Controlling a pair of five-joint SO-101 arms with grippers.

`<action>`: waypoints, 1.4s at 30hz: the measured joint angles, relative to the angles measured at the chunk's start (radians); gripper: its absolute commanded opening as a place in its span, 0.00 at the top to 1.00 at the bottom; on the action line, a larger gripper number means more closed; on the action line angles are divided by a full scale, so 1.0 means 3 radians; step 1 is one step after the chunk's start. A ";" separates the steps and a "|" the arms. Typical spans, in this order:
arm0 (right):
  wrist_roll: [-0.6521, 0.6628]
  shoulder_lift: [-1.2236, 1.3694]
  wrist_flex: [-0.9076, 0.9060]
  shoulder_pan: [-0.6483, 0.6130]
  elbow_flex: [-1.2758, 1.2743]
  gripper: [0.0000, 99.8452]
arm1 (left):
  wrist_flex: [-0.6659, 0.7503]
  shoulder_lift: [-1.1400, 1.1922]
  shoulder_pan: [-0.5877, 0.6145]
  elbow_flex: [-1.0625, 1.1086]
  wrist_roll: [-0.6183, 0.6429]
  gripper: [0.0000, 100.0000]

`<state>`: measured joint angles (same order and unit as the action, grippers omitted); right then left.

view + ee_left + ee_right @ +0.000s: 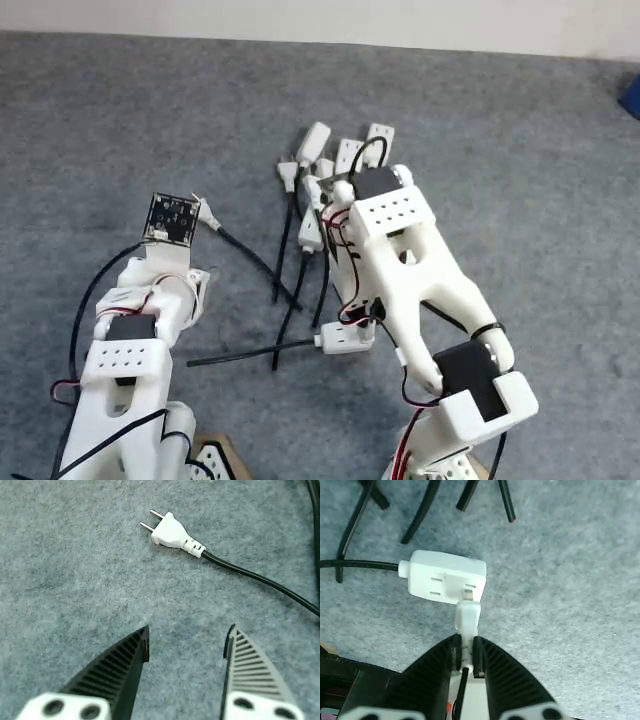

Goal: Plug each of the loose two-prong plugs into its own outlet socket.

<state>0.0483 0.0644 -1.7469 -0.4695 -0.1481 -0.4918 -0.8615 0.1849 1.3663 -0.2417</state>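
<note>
Grey felt worktop (520, 150), two arms over plugs and black cords.

Left tool (189, 630) hangs above bare felt with its jaws well apart and nothing between them. Loose plug (172, 532) lies flat just ahead of it, two prongs pointing away from its cord (260, 580); in the high view the same plug (208, 213) sits beside the left arm's wrist. Right tool (466, 645) is clamped on a held plug (468, 617), whose front end touches the slotted face of the socket block (447, 577); how deep the prongs sit cannot be told. Block (343, 338) lies on the felt under the right arm, cord running off to the side. Pile (340, 155) of further white plugs and sockets lies beyond the right arm, cords trailing back between the arms.
</note>
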 measured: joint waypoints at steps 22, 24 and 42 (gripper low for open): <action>0.0000 0.0015 0.0123 0.0000 0.0000 0.99 | 0.0000 0.0000 0.0000 0.0000 0.0000 0.75; 0.0000 0.0015 0.0128 0.0000 0.0000 0.99 | 0.0000 0.0000 0.0000 0.0000 0.0000 0.75; 0.0000 0.0015 0.0148 0.0097 0.0000 0.99 | 0.0000 0.0000 0.0000 0.0000 0.0000 0.75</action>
<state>0.0483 0.0690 -1.7024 -0.4404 -0.1481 -0.4918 -0.8615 0.1849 1.3663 -0.2417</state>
